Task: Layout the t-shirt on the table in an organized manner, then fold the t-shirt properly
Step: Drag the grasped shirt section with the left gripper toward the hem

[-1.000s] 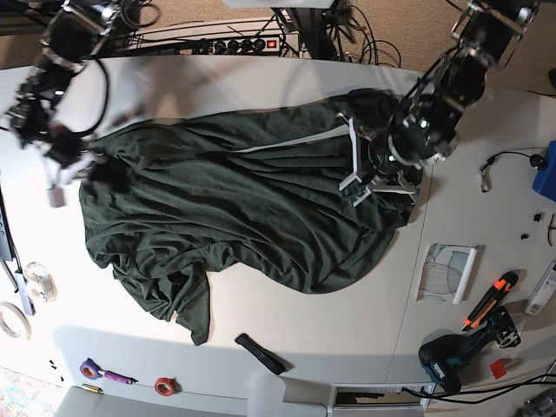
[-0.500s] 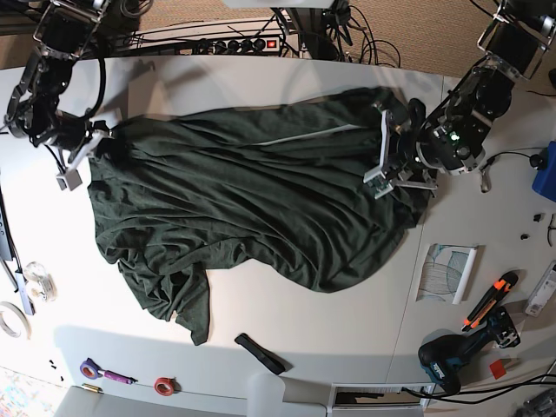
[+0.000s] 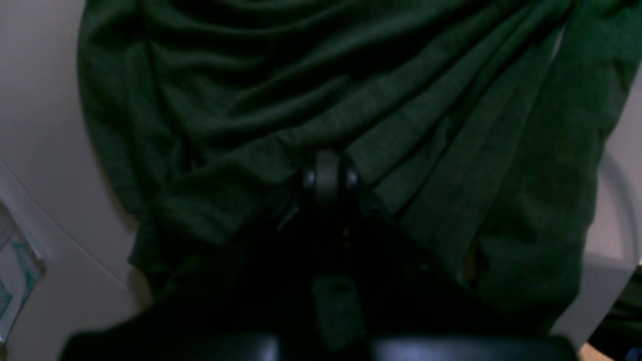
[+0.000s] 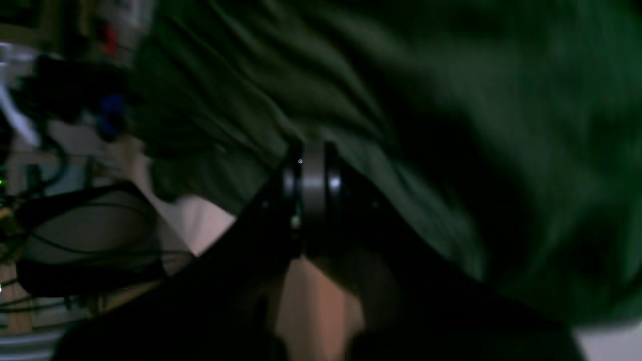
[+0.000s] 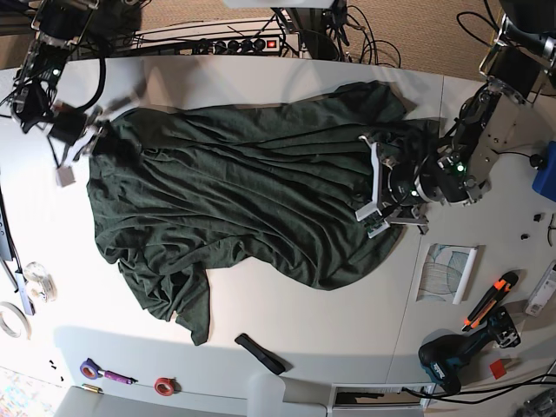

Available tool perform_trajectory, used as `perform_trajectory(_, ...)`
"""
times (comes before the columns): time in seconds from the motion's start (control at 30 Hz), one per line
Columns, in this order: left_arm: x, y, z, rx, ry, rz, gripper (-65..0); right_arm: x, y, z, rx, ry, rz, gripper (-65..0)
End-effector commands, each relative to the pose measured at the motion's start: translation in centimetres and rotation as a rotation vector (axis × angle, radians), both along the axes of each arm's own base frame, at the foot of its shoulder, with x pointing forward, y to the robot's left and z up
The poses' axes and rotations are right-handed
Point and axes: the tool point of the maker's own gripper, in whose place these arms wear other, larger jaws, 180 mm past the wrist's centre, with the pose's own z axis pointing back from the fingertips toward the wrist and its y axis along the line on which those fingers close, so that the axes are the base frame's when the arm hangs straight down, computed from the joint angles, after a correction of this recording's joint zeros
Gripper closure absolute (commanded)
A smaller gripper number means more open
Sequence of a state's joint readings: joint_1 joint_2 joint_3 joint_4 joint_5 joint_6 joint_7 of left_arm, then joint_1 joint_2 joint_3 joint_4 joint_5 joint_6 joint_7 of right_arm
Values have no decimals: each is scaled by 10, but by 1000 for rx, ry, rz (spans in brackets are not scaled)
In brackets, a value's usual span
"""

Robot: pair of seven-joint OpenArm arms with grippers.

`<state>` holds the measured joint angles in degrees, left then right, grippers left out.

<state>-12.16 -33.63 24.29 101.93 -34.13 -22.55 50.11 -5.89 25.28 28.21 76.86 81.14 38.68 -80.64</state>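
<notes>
t-shirt (image 5: 243, 200) tugged flatter vs earlier | l end effector (image 3: 328, 170) pinching it | r end effector (image 4: 311, 173) pinching it

This is looking like a robotics workshop, where a black power strip with a red switch (image 5: 236, 43) and tangled black cables (image 5: 373, 39) are lying behind the white table (image 5: 304, 321), and a teal-and-black cordless drill (image 5: 452, 356), an orange-and-black cutter (image 5: 491, 298) and a small red tape roll (image 5: 163, 385) are sitting along its edges.
</notes>
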Motion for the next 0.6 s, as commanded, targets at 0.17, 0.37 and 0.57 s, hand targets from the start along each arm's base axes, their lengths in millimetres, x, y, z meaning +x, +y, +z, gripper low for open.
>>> perform_trajectory(0.17, 13, -23, 22, -82, -88, -11, -92, 35, -7, 39, -27, -144, 5, -2)
perform_trajectory(0.37, 52, -40, 34, -137, -223, 93, -150, 72, -12, 32, -220, -125, -6, -20)
perform_trajectory(0.57, 112, -59, 35, -184, -194, 166, 0, 105, -10, 10, -392, -99, -111, 0)
